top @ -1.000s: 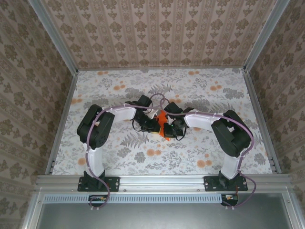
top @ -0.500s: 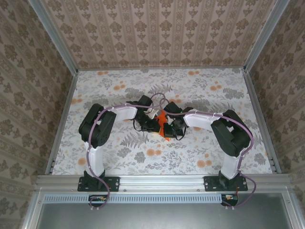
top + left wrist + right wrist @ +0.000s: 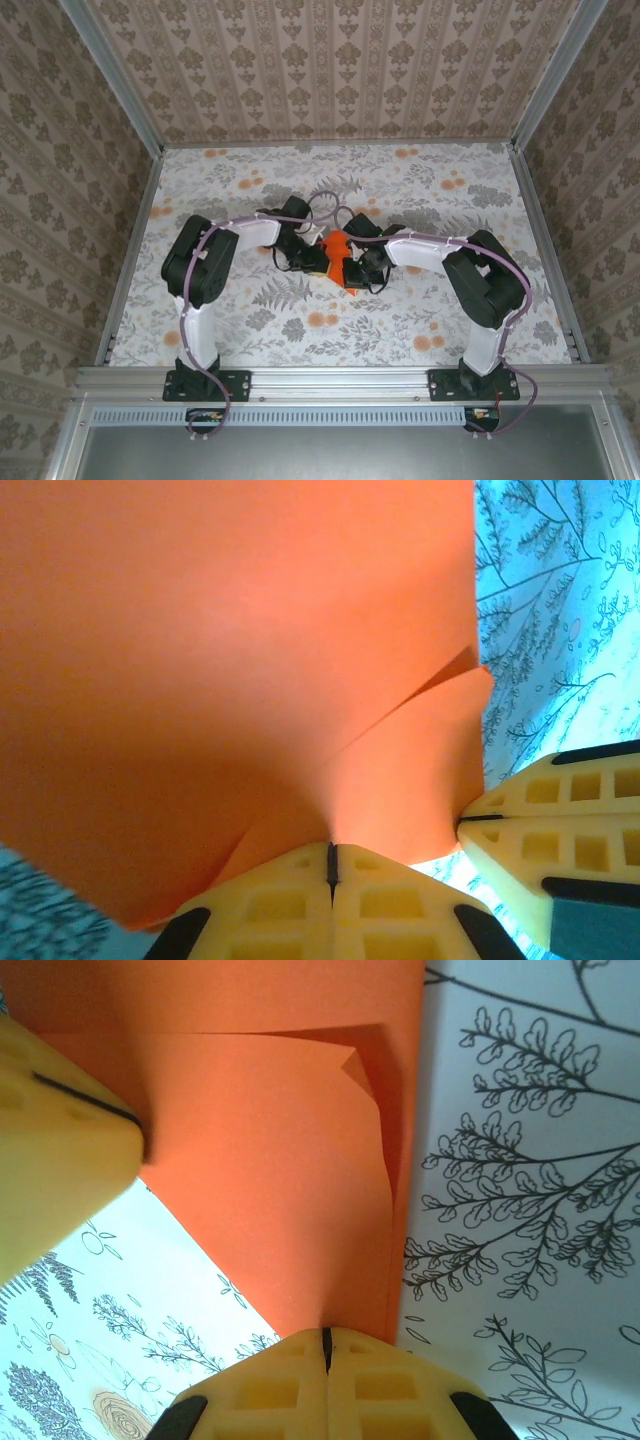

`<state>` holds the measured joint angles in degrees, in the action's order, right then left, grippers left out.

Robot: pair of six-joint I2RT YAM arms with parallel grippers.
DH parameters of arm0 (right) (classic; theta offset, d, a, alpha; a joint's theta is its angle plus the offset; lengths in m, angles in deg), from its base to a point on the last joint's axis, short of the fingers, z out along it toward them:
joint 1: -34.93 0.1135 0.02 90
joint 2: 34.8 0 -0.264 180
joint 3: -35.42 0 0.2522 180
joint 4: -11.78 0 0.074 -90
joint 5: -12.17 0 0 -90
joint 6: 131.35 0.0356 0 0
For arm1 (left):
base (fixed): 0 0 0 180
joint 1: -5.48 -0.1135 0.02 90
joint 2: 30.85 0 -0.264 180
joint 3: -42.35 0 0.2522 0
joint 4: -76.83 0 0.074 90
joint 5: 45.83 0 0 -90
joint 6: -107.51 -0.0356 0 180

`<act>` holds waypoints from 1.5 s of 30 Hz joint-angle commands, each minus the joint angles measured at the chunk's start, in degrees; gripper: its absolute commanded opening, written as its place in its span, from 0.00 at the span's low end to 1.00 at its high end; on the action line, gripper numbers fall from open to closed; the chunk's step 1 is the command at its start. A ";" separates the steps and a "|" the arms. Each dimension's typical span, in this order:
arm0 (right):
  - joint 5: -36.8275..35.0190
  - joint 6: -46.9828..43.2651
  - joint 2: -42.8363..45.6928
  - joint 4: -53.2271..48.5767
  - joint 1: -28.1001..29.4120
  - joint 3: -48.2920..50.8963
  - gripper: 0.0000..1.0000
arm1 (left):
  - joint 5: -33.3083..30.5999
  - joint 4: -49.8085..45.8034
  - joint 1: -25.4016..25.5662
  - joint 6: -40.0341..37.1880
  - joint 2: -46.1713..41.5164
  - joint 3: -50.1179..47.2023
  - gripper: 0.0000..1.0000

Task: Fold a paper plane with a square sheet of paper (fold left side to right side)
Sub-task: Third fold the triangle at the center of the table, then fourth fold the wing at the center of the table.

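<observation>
Two claws meet near the middle of the floral-print worktop [image 3: 430,210], and between them is the square sheet of paper [image 3: 338,258], bright orange and partly folded. The left claw [image 3: 331,855] has its yellow fingers pressed together on the sheet's edge at 6 o'clock in its wrist view. The paper spreads upward from there, with an overlapping flap toward 3 o'clock. The right claw [image 3: 325,1345] is likewise pinched shut on the paper at 6 o'clock in its own view, where the left one's fingers grip a neighbouring edge at 9 o'clock.
</observation>
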<state>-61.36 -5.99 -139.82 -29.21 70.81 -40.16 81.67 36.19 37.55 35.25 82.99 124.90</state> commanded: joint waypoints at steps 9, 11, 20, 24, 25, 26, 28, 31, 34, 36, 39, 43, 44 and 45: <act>-4.17 -0.90 -1.85 -6.92 -0.06 1.97 0.00 | -8.89 -4.13 -7.39 -4.63 0.67 0.73 0.05; -4.18 -0.90 -1.61 -6.75 -0.11 1.97 0.00 | -9.01 -4.40 -7.93 -5.01 0.30 0.71 0.06; -1.62 -1.46 1.89 0.57 -0.18 2.28 0.00 | -6.50 -2.92 -9.56 -3.33 -6.35 -0.53 0.20; -3.95 -4.34 5.50 1.44 -0.28 1.34 0.06 | -5.08 0.05 -10.06 0.01 -11.36 -3.47 0.31; -5.30 -5.62 6.52 0.97 -0.37 0.99 0.08 | -4.82 1.11 -10.24 1.14 -12.68 -4.46 0.34; -6.66 -6.82 7.47 0.53 -0.52 0.62 0.12 | -4.42 2.13 -10.20 2.22 -13.81 -5.47 0.36; -8.28 -9.60 8.98 0.29 -1.18 0.47 0.18 | -4.06 3.94 -10.26 4.36 -15.71 -7.68 0.41; -9.36 -13.08 9.67 0.59 -2.86 0.21 0.26 | -3.30 8.02 -10.26 8.13 -17.52 -11.08 0.45; -9.37 -15.92 9.14 3.61 -3.86 0.62 0.35 | -2.25 12.19 -10.11 12.06 -18.21 -14.30 0.48; -8.05 -17.08 8.05 6.24 -4.06 0.89 0.39 | -1.07 15.09 -10.04 14.53 -17.93 -16.01 0.49; -6.16 -17.50 6.14 9.69 -4.06 0.85 0.42 | 2.05 19.40 -9.71 17.71 -16.83 -18.07 0.51; -5.41 -16.78 3.54 12.87 -4.02 0.80 0.42 | 3.51 23.06 -8.65 20.04 -14.35 -18.96 0.51; -5.18 -16.49 3.00 13.58 -4.06 0.74 0.42 | 3.41 23.12 -8.31 20.14 -13.72 -18.87 0.51; -4.93 -16.32 2.52 13.85 -4.08 0.59 0.42 | 3.34 23.20 -8.03 20.13 -13.34 -18.63 0.51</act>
<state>-67.79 -21.71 -135.79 -18.45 66.70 -39.25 82.74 55.89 28.57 52.78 68.17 106.68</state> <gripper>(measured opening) 0.417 0.512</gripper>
